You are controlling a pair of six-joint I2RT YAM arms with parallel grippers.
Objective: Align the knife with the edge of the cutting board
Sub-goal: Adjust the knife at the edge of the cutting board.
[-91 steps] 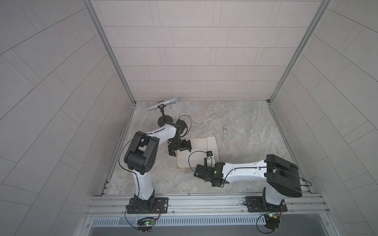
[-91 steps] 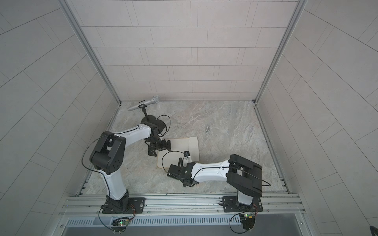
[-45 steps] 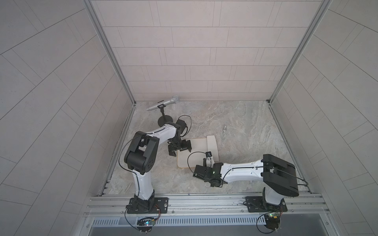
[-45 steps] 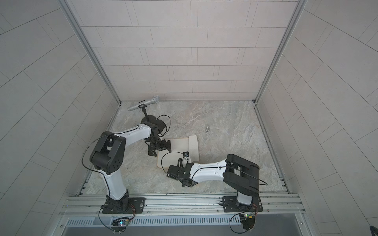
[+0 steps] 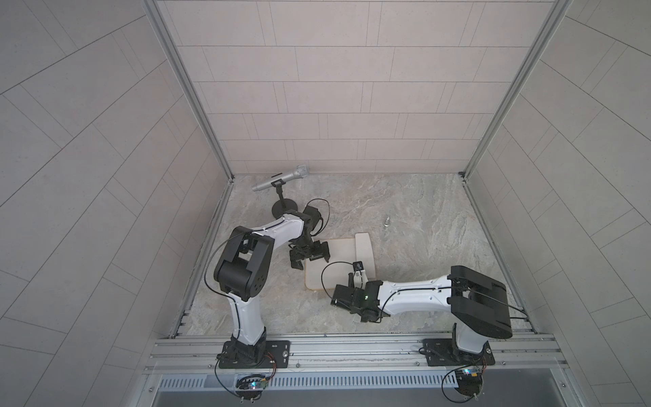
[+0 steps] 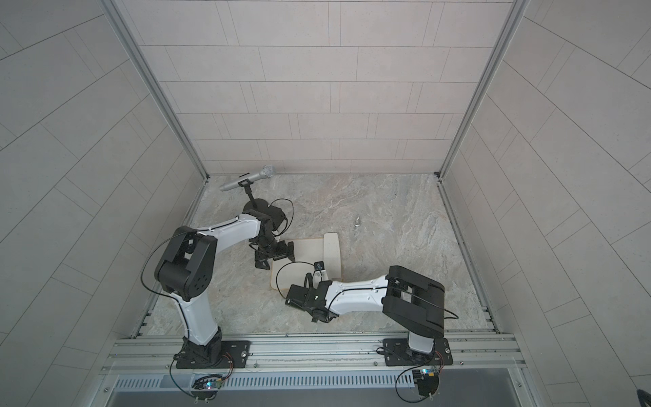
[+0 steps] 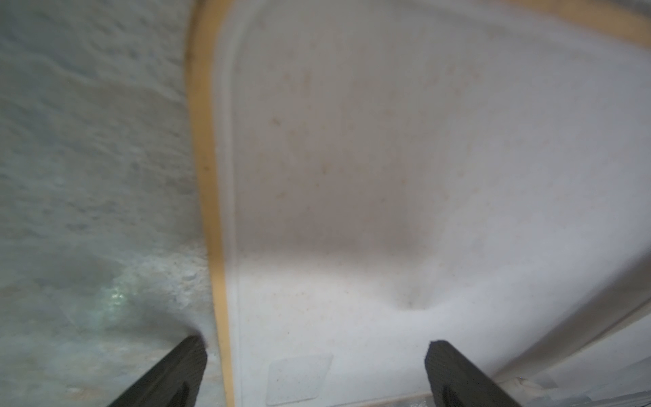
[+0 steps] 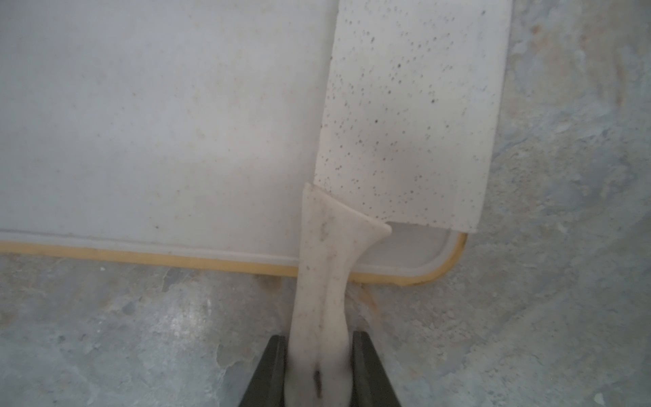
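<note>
The cutting board lies flat on the marble floor, cream-white with a tan rim. The knife rests along the board's right side, and its speckled blade slightly overhangs that edge. Its handle sticks out past the near rim. My right gripper is shut on the handle's end. My left gripper hovers open over the board's left edge, one finger off the board and the other above it.
A silver microphone on a black stand stands at the back left. A small metal piece lies behind the board to the right. Tiled walls close in three sides, and a metal rail runs along the front.
The right arm's elbow has drifted slightly left while holding the knife. The knife has shifted slightly left and back; the board and the left arm look unmoved.
</note>
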